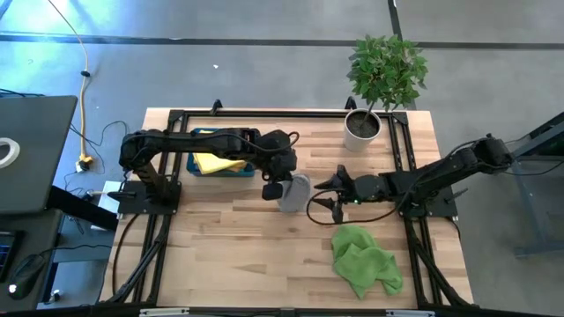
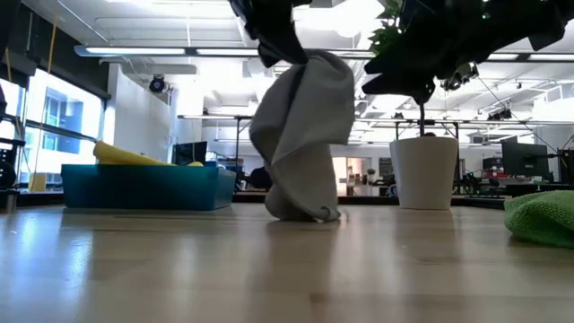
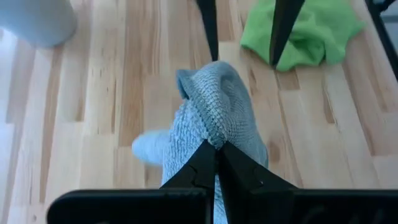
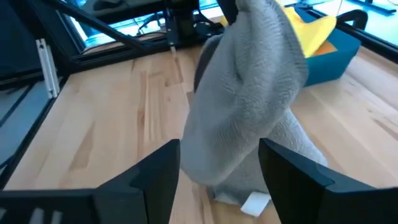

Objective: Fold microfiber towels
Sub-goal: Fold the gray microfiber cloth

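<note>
A grey microfiber towel (image 4: 249,93) fills the right wrist view, soft and nubbly, hanging in a loose bunched column with its lower folds resting on the pale wooden plank surface (image 1: 229,255). A small white tag (image 4: 254,203) shows at its bottom edge.

The left gripper (image 3: 216,152) pinches the towel's top between its closed fingers (the woven loops show clearly in the left wrist view), holding it up near the middle of the surface. The left arm reaches across from its base on the left, bent at the elbow over a rigid dark teal tray (image 2: 143,187). A yellow towel (image 1: 216,163) lies crumpled in that tray, partly covered by the arm.

The right gripper (image 1: 330,195) sits just beside the hanging cloth, level with it, fingers (image 4: 149,180) partly open on either side and gripping nothing; its arm stretches low from the right.

A bright green towel (image 1: 363,261) lies rumpled near the front right, cut off at the edge in the low view. A potted plant in a smooth white pot (image 1: 361,129) stands at the back right. In the low view the grippers are mostly cropped at the top.
</note>
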Action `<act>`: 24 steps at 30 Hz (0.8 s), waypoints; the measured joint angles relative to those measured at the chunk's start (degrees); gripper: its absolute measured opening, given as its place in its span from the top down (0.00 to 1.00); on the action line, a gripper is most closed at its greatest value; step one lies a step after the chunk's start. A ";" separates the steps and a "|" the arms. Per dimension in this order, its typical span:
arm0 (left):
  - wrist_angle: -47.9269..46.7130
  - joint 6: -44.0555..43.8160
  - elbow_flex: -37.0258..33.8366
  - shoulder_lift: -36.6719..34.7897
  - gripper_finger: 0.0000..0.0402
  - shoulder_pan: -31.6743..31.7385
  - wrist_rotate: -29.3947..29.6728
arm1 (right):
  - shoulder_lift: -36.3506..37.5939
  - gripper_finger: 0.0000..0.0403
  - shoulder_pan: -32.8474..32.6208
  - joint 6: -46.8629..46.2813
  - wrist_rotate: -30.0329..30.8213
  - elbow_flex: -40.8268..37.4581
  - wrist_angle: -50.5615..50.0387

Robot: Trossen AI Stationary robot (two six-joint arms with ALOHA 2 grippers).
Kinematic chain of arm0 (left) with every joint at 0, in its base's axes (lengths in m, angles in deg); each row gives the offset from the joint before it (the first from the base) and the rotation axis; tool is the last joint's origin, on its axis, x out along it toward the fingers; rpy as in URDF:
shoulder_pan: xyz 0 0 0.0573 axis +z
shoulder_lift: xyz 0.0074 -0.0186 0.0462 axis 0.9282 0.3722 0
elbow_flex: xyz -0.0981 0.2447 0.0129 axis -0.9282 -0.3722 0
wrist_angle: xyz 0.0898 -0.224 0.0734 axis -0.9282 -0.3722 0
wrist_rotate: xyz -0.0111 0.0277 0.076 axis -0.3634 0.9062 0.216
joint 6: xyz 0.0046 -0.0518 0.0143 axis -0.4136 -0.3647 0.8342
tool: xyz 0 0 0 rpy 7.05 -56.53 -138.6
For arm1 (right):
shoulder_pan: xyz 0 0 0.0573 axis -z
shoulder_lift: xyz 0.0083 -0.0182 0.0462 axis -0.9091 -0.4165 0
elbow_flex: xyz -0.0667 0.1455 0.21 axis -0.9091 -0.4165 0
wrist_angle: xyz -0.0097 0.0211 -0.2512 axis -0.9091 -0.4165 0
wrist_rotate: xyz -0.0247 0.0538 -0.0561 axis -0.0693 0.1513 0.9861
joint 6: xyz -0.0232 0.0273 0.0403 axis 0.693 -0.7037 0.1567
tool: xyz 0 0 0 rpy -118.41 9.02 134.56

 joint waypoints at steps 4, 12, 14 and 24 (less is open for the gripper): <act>3.68 0.54 0.00 0.00 1.00 -0.18 0.05 | -0.36 0.48 0.34 0.01 0.26 0.00 0.82; 6.77 1.67 0.00 0.00 1.00 -0.16 0.24 | -0.36 0.48 0.34 0.01 3.63 0.00 0.84; 8.35 1.97 0.00 0.00 1.00 -0.16 1.14 | -0.36 0.48 0.32 -0.03 2.36 0.00 0.84; 14.81 1.97 0.00 0.00 1.00 -0.18 3.33 | -1.28 0.52 0.25 -1.55 2.26 -0.07 0.01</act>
